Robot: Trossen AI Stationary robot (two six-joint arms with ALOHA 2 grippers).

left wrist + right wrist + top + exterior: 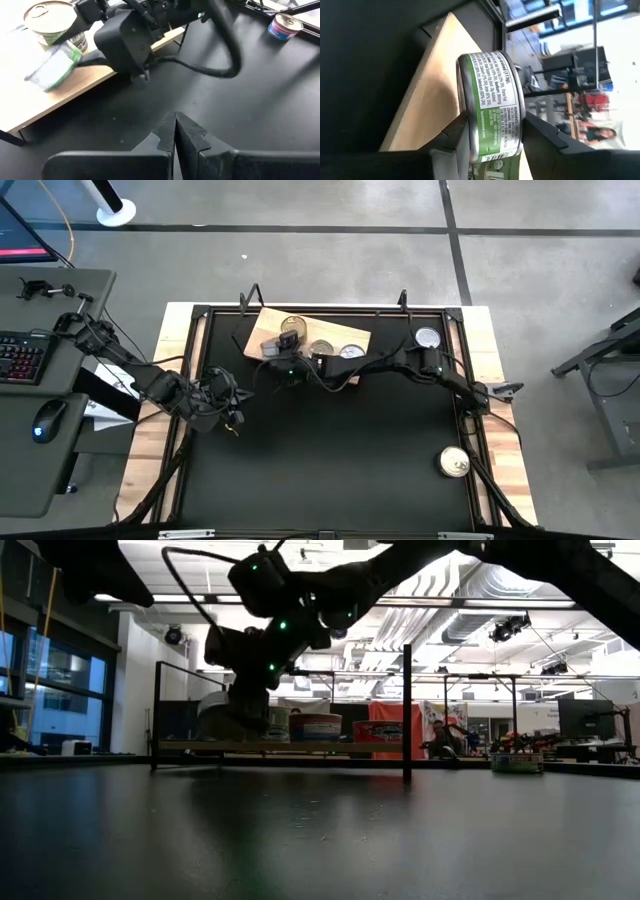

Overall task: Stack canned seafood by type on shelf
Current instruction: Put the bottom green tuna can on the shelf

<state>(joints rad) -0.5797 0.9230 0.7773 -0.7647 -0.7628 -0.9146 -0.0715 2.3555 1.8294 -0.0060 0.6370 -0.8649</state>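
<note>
My right gripper (pixel 495 117) reaches across to the shelf (pixel 262 322), a light wooden board at the table's far side, and is shut on a green-labelled can (pixel 492 105). The can hangs tilted just over the board's near left part (pixel 60 100); whether it touches the board I cannot tell. A gold-topped can (pixel 50 20) stands on the shelf right behind it, and two more cans (pixel 322 348) (pixel 352 352) stand on the board farther right. My left gripper (pixel 175 120) is shut on nothing, above the table left of centre (pixel 232 423). My right gripper pinches the green can between its two fingers, one finger (pixel 457 135) on each flat end, so the labelled round wall (pixel 495 80) faces the wrist camera. The fingers come from the table's right, slanting slightly down. The can sits tilted in the hold.
A silver-topped can (pixel 428 338) stands on the black table at the far right, and a gold-topped can (pixel 455 462) near the right edge. Upright black frame posts (pixel 407 710) stand by the shelf. The table's middle and near part (pixel 330 460) is bare.
</note>
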